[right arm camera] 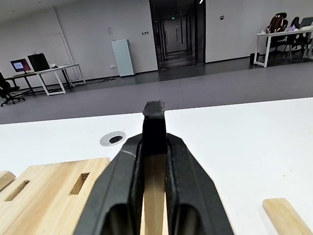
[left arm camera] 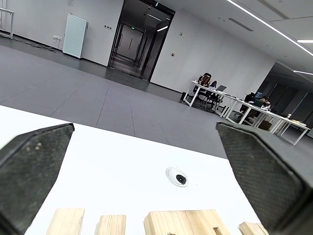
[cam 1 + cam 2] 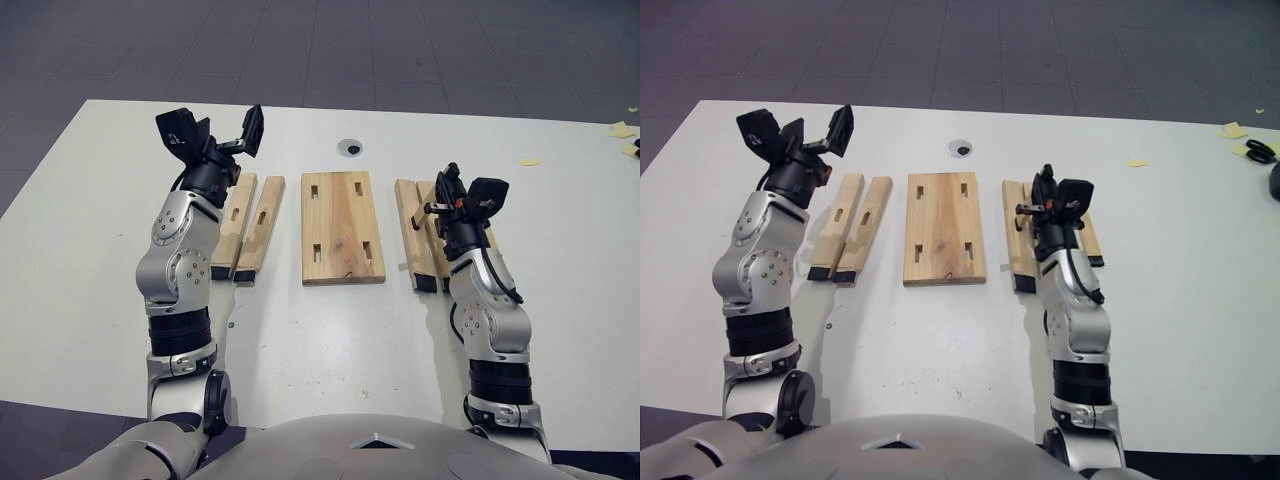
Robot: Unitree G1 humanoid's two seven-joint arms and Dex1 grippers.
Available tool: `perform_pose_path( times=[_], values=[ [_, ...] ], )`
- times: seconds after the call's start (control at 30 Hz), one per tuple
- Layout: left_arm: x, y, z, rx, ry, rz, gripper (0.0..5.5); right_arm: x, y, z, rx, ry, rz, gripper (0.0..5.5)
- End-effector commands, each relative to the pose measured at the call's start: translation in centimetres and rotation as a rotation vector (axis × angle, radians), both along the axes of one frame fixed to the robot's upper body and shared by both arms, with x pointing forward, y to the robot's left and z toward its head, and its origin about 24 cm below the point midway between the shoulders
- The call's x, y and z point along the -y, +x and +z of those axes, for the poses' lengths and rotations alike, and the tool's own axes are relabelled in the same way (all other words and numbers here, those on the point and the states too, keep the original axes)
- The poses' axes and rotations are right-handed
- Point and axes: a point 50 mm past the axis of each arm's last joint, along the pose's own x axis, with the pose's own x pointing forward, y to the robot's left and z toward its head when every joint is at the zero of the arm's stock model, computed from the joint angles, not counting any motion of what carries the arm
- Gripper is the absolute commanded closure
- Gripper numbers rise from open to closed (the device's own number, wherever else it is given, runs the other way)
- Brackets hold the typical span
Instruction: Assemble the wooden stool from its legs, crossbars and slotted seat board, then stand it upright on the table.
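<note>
Left hand [image 3: 215,126] raised, spread wide; right hand [image 3: 449,186] closed, low.

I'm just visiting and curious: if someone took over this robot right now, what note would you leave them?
Left gripper: open, empty, raised above the left wooden pieces.
Right gripper: shut, low over the right wooden pieces.
Seat board: flat on the table, between the two groups.
Done: one crossbar stands in a right-hand leg.
Left: the rest of the assembly, then standing the stool upright.
</note>
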Motion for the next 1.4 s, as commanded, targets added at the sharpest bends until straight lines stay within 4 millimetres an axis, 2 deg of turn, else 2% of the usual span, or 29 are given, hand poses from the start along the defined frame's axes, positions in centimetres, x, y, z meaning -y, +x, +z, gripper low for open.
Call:
perform_pose_path(
  times=[0.03,0.2,0.47,0.63,0.83,1.0,1.03,1.4],
  values=[
    [0.2,-0.2,-0.3,0.001,0.046,-0.002,0.1,0.3,-0.6,-2.1,-0.125,-0.029,-0.029,5.07],
    [0.5,-0.2,-0.3,0.008,0.066,-0.001,0.1,1.4,-1.0,-4.3,-0.23,0.01,-0.051,5.07],
    [0.5,-0.3,-0.5,0.012,0.072,0.007,0.1,2.2,-2.0,-4.6,-0.082,-0.062,-0.013,5.07],
    [0.6,-0.4,-0.6,0.012,0.082,0.007,0.1,2.2,-3.2,-6.0,-0.157,-0.04,-0.008,5.07],
    [0.5,-0.5,-0.8,0.005,0.085,0.011,0.1,2.1,-2.4,-5.3,-0.137,-0.022,-0.016,5.07],
    [0.4,-0.5,-0.9,0.0,0.085,0.014,0.1,2.1,-1.2,-3.1,-0.054,-0.013,-0.009,5.07],
    [0.3,-0.5,-0.9,-0.002,0.085,0.016,0.1,2.0,-0.8,-2.2,-0.022,-0.004,-0.003,4.7],
    [0.6,-0.5,-1.7,-0.022,0.077,-0.02,0.1,0.3,2.5,8.2,0.27,0.097,0.075,3.03]
  ],
)
